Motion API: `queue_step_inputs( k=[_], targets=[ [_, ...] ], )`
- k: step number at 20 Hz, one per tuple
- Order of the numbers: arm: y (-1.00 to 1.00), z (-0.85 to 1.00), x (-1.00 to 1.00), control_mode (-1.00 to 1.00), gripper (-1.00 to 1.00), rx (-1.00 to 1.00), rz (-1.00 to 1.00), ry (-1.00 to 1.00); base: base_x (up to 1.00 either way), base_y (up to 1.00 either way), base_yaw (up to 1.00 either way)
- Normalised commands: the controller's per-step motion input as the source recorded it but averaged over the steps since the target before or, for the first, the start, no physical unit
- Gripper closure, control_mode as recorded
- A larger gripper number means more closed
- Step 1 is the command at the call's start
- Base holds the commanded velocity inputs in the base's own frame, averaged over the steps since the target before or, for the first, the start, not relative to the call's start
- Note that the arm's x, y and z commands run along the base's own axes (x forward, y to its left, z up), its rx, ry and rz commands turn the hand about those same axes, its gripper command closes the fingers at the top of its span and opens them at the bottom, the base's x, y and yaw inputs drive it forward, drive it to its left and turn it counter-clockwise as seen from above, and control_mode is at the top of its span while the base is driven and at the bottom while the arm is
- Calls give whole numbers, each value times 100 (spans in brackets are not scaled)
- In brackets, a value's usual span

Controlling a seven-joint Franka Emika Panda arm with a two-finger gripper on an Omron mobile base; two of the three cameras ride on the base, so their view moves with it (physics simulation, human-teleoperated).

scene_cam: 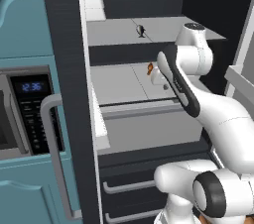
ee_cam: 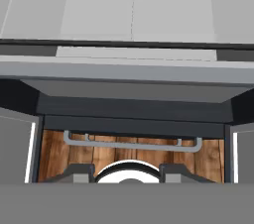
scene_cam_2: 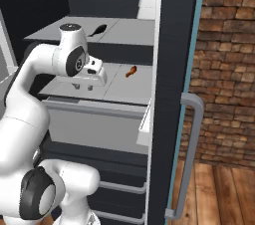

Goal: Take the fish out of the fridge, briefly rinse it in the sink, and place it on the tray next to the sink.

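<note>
Arm reaching into the open fridge [scene_cam: 69,69].
The fish [scene_cam: 141,30] is seen on the upper shelf [scene_cam: 114,32]; the gripper [scene_cam_2: 83,87] is held over the lower shelf [scene_cam_2: 119,87], its opening and hold undeterminable.

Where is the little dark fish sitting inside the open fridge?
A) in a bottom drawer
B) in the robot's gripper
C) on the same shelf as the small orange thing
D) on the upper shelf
D: the fish lies on the upper shelf, one level above the small orange item.
</note>
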Motion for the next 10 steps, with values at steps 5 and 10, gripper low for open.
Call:
queue_step_inputs(
  k=[5, 10],
  targets=[
    [-11, 0, 0, -100, -100, 7, 0, 0, 0, 0, 0],
    [-11, 0, 0, -100, -100, 7, 0, 0, 0, 0, 0]
  ],
)
